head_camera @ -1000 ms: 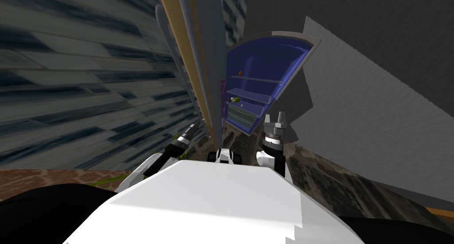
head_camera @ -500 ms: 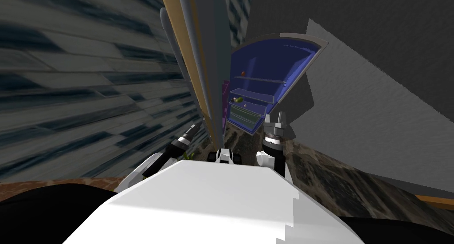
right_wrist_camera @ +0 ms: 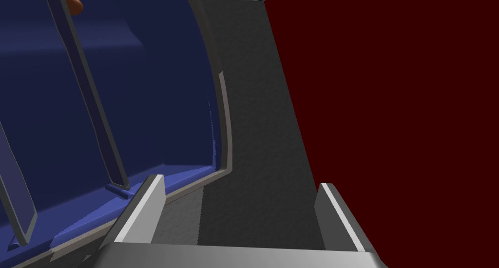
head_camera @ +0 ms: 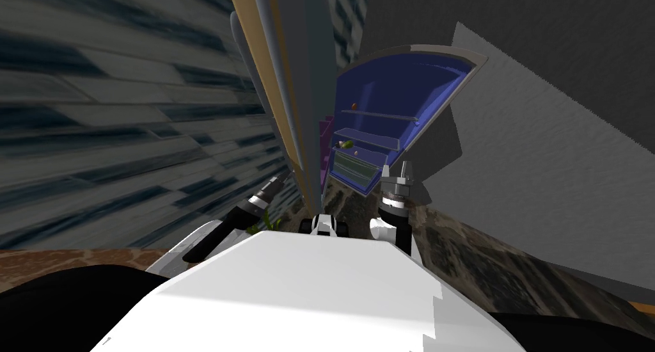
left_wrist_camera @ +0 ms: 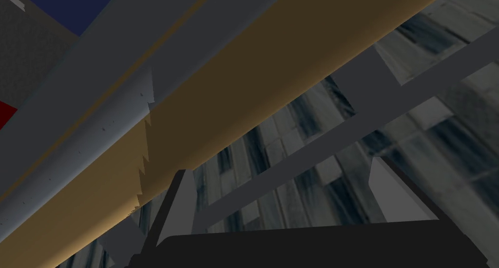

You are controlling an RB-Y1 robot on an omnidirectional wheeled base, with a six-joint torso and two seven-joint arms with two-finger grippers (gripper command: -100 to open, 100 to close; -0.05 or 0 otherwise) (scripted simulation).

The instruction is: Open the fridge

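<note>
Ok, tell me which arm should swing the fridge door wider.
Left, I'd judge. The left gripper is outside the door, its open fingers facing a grey bar beside the tan edge. The right gripper stands open before the blue fridge interior, away from the door.

The blue-lined fridge compartment [head_camera: 409,79] holds thin translucent shelves, one above another. The upper translucent shelf [head_camera: 377,116] carries a small round orange-brown item [head_camera: 352,105]. The middle translucent shelf [head_camera: 368,137] has a small green item [head_camera: 345,143] below it. Below, a small pale orange ball [head_camera: 356,153] lies on the level above a ribbed translucent drawer [head_camera: 350,168]. The compartment stands on a dark mottled floor [head_camera: 460,246].
</note>
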